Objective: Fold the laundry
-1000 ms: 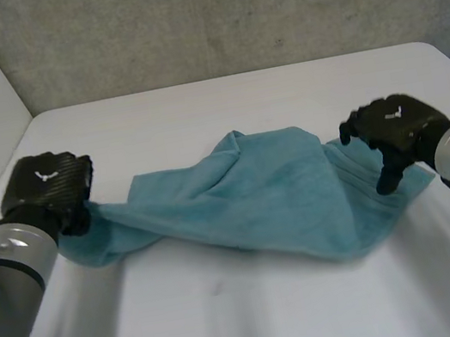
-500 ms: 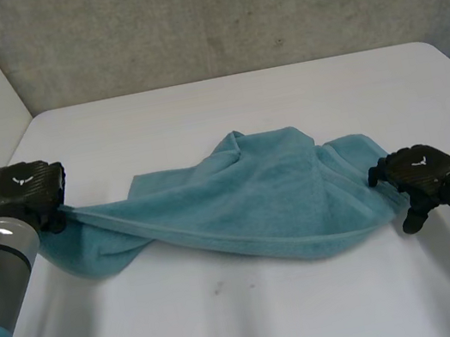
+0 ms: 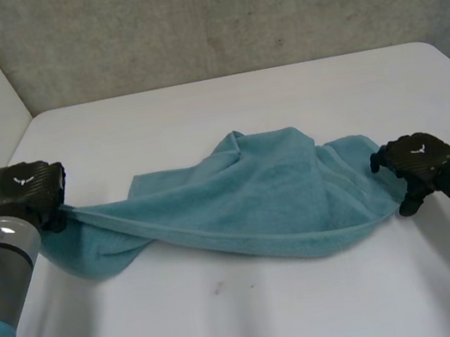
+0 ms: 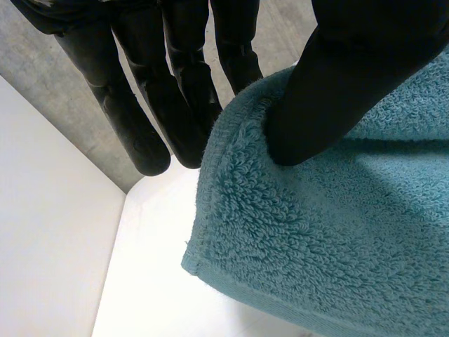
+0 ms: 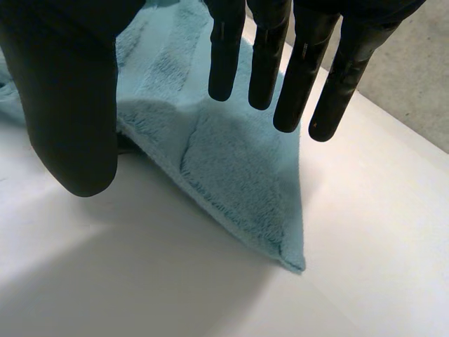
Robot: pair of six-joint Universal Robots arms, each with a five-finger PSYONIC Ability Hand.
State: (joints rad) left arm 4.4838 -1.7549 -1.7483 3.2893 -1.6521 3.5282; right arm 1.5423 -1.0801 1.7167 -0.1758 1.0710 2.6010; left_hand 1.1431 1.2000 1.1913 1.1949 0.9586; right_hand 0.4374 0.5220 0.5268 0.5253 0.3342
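Towel of teal terry cloth [image 3: 248, 199] lies crumpled on the white worktop [image 3: 277, 316], stretched between both hands. Left hand [image 3: 24, 193] is clamped on its left corner: in the left wrist view the thumb presses the cloth against the fingers [image 4: 137, 105]. Right hand [image 3: 415, 159] is at the right corner, its straight fingers [image 5: 270, 49] spread above the cloth, gripping nothing.

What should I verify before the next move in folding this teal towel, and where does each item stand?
1. Left hand pinches the teal towel near a corner: ok.
2. Right hand grips the opposite corner: not ok; its fingers hang straight above it.
3. Towel lies flat: not ok; bunched in the middle.
4. No part hangs over the white table edge: ok.
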